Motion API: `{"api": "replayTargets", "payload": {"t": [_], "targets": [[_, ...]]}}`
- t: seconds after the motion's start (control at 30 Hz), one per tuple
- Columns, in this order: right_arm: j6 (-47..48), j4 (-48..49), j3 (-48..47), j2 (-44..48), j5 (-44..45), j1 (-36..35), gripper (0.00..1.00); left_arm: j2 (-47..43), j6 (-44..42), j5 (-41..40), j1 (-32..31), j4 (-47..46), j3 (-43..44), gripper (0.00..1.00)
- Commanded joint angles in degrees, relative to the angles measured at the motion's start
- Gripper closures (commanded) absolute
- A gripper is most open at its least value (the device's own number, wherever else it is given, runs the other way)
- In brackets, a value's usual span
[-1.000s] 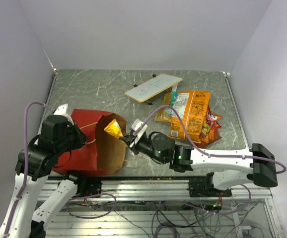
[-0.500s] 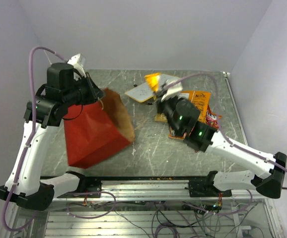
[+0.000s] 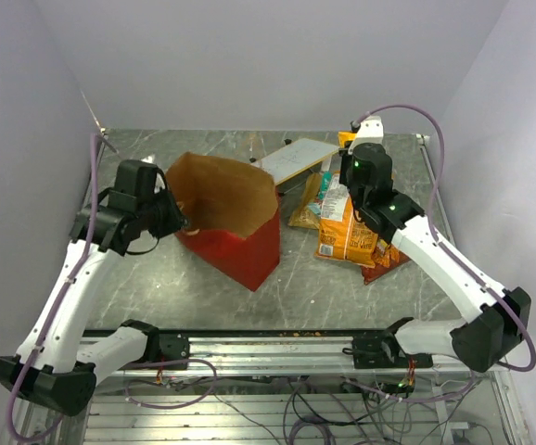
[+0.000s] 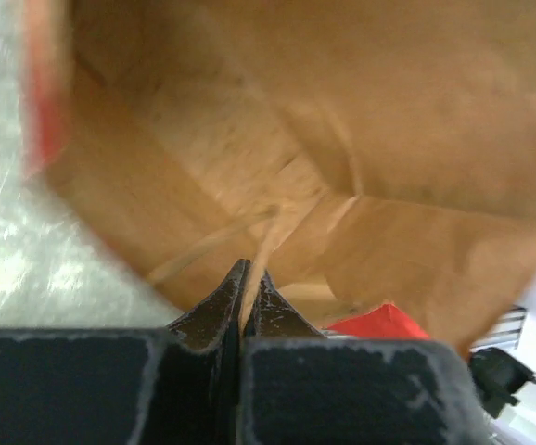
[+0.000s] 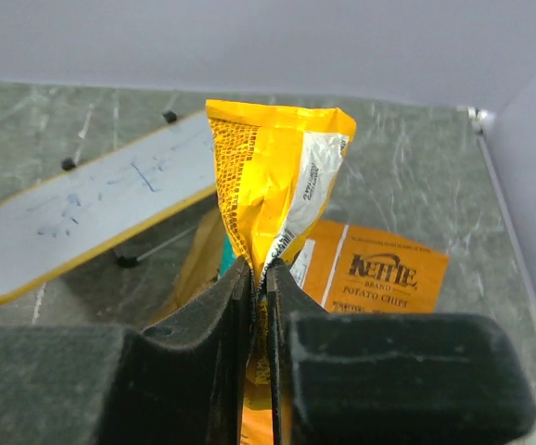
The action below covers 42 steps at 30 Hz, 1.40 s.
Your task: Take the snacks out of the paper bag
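Note:
The paper bag (image 3: 246, 248), red outside and brown inside, stands tilted at centre left with its mouth open towards the camera. My left gripper (image 3: 179, 222) sits at the bag's left rim. In the left wrist view it (image 4: 250, 276) is shut on a thin tan string handle, and the brown inside of the bag (image 4: 342, 139) fills the view. My right gripper (image 5: 261, 273) is shut on a small yellow snack packet (image 5: 277, 167), held up at the back right (image 3: 346, 140) above the other snacks. No snack shows inside the bag.
An orange Kettle chip bag (image 3: 347, 227) lies at the right with a gold-brown packet (image 3: 305, 213) and red packets (image 3: 386, 261) around it. A white tan-edged board (image 3: 296, 156) rests on short legs behind the bag. Walls close the table on three sides.
My right gripper has carried the yellow packet from the bag's mouth to the back right, above the snack pile. My left arm lifted the bag, swung it, and now holds it mouth-up.

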<state>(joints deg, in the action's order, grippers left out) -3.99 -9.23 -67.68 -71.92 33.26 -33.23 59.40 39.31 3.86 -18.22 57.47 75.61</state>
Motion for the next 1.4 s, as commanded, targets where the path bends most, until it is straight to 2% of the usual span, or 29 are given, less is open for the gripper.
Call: {"api": "replayTargets", "payload": {"t": [0.0, 0.2, 0.37, 0.47, 0.57, 0.6, 0.67, 0.77, 0.8, 0.9, 1.2, 1.23, 1.27, 1.3, 1.37], "targets": [[-6.0, -2.5, 2.9, -2.2, -6.6, 3.6, 0.9, -0.8, 2.0, -1.1, 0.5, 1.9, -6.8, 0.93], [-11.1, -2.2, 6.2, -8.0, -7.8, 9.0, 0.9, -1.6, 0.9, -3.9, 0.6, 3.6, -3.6, 0.93], [-8.4, 0.6, 6.6, -11.8, -6.8, 11.0, 0.89, -2.0, 0.2, -2.0, 0.6, 3.0, -1.8, 0.93], [-6.6, 1.7, 7.5, -14.0, -6.4, 12.3, 0.86, -1.9, -1.2, -2.1, 0.6, 4.0, 0.3, 0.88], [-4.6, 4.5, 9.9, -14.8, -6.9, 13.3, 0.83, -2.8, -2.8, -2.5, 0.6, 3.6, 1.7, 0.69], [-4.2, 5.2, 11.7, -15.1, -6.8, 13.5, 0.81, -3.2, -2.9, -2.8, 0.6, 3.5, 2.1, 0.6], [-4.2, 5.2, 12.9, -16.1, -6.2, 14.3, 0.78, -3.8, -3.1, -3.1, 0.6, 4.2, 3.6, 0.49], [-5.8, 2.9, 13.1, -16.6, -8.4, 15.6, 0.76, -4.3, -3.8, -3.5, 0.6, 5.2, 6.7, 0.17], [-6.0, 2.3, 13.0, -16.3, -9.4, 15.7, 0.75, -4.4, -4.0, -3.7, 0.6, 5.5, 7.8, 0.11], [-5.7, 0.1, 11.8, -14.4, -11.2, 15.7, 0.69, -3.8, -5.2, -4.6, 0.6, 6.8, 13.0, 0.03], [-4.7, -11.2, 1.4, -9.3, -13.8, 15.8, 0.32, 3.4, -10.5, -9.2, 0.6, 12.2, 28.9, 0.02], [-5.4, -12.8, 0.0, -8.7, -14.0, 15.8, 0.21, 3.6, -10.6, -9.2, 0.6, 12.1, 29.5, 0.02], [-6.3, -14.7, -1.5, -8.1, -14.7, 15.8, 0.05, 3.6, -10.6, -9.2, 0.6, 11.8, 29.7, 0.02], [-7.0, -16.6, -2.6, -7.4, -15.6, 15.8, 0.01, 3.4, -10.4, -9.1, 0.6, 11.1, 29.2, 0.02], [-8.4, -20.4, -4.3, -5.6, -18.1, 15.7, 0.0, 2.8, -9.9, -8.4, 0.6, 9.9, 27.8, 0.02]]}}
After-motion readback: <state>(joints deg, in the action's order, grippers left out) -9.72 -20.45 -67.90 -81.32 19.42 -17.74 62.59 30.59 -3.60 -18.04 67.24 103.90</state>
